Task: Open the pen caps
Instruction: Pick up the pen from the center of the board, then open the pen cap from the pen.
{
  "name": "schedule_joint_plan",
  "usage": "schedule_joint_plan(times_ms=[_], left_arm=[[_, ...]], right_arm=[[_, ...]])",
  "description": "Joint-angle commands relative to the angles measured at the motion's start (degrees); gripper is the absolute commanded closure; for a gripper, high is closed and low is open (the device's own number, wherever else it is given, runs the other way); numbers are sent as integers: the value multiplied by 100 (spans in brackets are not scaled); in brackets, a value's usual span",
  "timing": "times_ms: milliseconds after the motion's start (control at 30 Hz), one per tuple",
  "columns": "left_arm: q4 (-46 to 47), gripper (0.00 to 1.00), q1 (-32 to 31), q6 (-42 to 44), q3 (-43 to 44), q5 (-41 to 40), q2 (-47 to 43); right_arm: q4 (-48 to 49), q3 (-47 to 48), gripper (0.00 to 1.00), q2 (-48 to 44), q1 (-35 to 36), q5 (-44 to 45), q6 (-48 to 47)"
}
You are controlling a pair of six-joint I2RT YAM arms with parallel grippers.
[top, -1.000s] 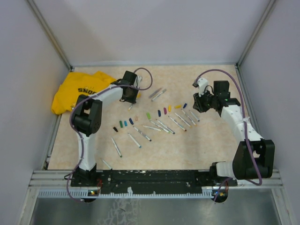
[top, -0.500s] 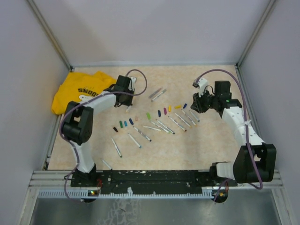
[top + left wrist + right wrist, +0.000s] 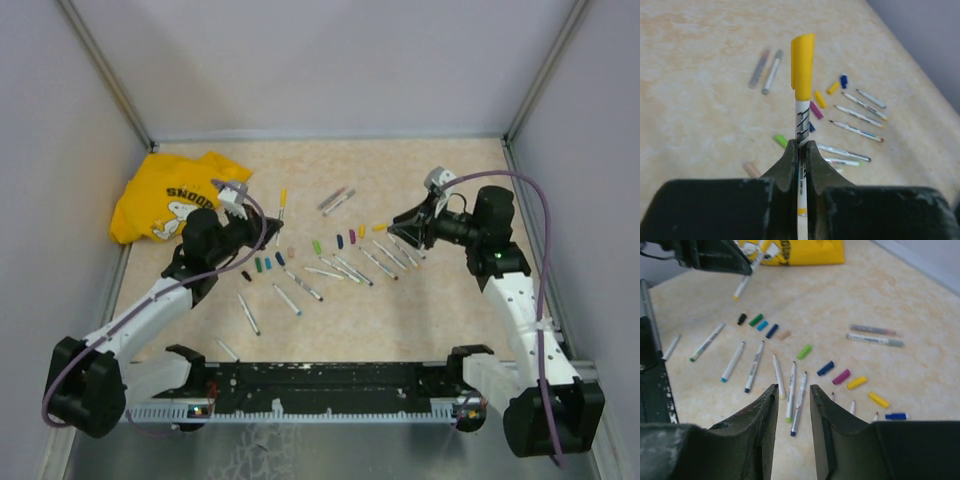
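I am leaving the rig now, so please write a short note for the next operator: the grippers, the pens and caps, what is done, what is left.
Left gripper: shut on the barrel of a pen, its yellow cap on.
Right gripper: open, empty.
Done: loose caps and bare pens lie on the table.
Left: pull the yellow cap; two pens farther back seem still capped.
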Motion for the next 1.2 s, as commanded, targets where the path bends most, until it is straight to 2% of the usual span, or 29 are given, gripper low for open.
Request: schedule_joint_plan(times_ms=[0,67,200,333,433,767,1167], left_arm=[[1882,100,-137,-1085,-985,1041,-833],[2332,100,-319,-1330,-1344,918,-1177],[2967,100,-1049,-1461,-1810,322,-1282],[3647,100,-1968,-1281,-2094,-478,-1056],[4191,100,-2269,-1366,-2257,-733,-824],[5582,100,-3003,-1405,-2746,-1769,-379],[6395,100,-3510,-1082,-2689,-2345,310]], right_arm=[[2448,-245,66,-269,115,-1559,1923],[2855,-306,66,-119,195,-1672,2449],[2561,-691,59,-127,243,-1636,1699],[2957,-937,57,-112,399,-1821,1840],[2747,-970,54,-50,590,-1644,1575],[3084,-1219,49,181,907,-1227,1798],[2858,-1136,45,604,1557,-685,1652]])
